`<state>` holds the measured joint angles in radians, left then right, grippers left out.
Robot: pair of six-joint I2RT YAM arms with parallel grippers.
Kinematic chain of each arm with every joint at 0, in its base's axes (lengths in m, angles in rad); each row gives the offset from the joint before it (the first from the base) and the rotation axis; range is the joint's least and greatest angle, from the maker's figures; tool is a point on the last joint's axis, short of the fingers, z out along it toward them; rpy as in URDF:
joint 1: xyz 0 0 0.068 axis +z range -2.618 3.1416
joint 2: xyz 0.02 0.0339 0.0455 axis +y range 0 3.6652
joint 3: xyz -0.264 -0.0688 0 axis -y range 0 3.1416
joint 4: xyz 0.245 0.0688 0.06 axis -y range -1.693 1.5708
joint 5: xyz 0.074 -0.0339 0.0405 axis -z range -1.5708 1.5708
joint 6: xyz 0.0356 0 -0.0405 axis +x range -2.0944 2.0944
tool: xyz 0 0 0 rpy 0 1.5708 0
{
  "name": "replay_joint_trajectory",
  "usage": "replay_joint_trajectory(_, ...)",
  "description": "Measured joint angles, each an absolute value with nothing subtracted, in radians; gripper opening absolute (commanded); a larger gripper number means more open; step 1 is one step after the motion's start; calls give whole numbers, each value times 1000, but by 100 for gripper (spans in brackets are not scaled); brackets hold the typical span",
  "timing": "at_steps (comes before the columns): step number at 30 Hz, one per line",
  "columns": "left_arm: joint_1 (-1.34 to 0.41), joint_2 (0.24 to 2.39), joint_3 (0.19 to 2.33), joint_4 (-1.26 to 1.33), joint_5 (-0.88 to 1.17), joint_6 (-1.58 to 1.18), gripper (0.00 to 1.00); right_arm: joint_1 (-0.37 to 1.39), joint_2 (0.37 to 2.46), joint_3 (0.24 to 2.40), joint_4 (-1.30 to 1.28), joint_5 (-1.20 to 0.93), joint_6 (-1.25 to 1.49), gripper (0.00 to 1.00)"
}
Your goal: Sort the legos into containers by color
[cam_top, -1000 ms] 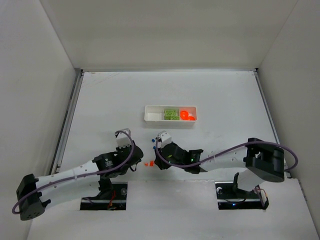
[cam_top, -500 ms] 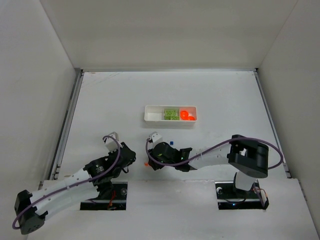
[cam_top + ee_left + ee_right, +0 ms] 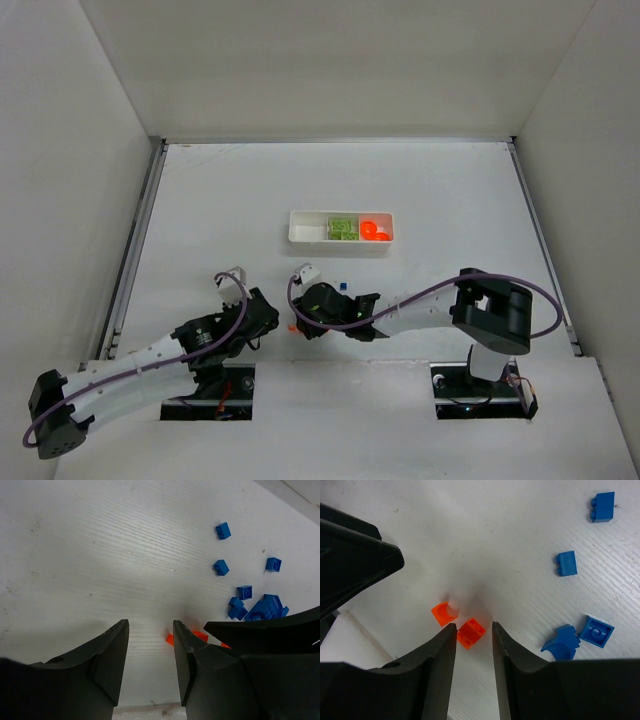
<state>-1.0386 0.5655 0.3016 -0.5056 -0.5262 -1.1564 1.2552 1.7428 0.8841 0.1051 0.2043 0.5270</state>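
Peering from the left wrist camera, the left fingers [image 3: 112, 655] stand moderately apart with only bare bench [image 3: 100, 555] in the gap. At 3 o'clock of that gap lie two loose orange pieces [image 3: 170, 639], both half hidden. The nearer finger covers part of one, and the black tip of the right arm [image 3: 270, 630] cuts off the other. At 1 o'clock, blue legos [image 3: 220, 567] lie scattered, the lowest clump partly under that same black tip.

The right wrist camera shows what is masked there. The right fingers [image 3: 437, 670] are narrowly parted around an orange block [image 3: 471, 632] lying on the bench. It sits close against the 9 o'clock finger, and a sliver of bench shows on its 3 o'clock side. A rounded orange piece [image 3: 444, 613] lies just beside it at 10 o'clock, outside the fingers. Four blue pieces spread from 1 to 3 o'clock, the lowest cut by the finger's edge.

Only the top camera shows the whole tray [image 3: 300, 238], at 12 o'clock of both arm tips and well apart from them. Its 9 o'clock compartment shows white floor, the middle holds green legos [image 3: 343, 228], and the 3 o'clock one holds orange legos [image 3: 372, 231]. From there both sets of fingers are buried under their wrists. The loose pieces shrink to an orange speck [image 3: 291, 326] and a blue speck [image 3: 343, 285].
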Motion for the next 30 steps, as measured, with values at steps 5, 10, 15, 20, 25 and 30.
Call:
replay_joint_trajectory(5,-1047,564,302,-506,-524,-1154,39,1255,1744,884,91,205,527,31)
replay_joint_trajectory(10,-1068,557,302,-506,-523,-1150,45,1251,1744,886,89,205,528,27)
replay_joint_trajectory(15,-1108,572,302,-499,-516,-1134,48,1237,1739,886,88,212,528,26)
replay_joint_trajectory(20,-1161,609,302,-456,-511,-1108,48,1190,1688,885,84,218,529,26)
replay_joint_trajectory(25,-1195,659,302,-397,-509,-1083,47,1143,1613,883,87,227,532,26)
replay_joint_trajectory(30,-1225,744,302,-352,-511,-1062,45,1089,1534,855,84,228,531,25)
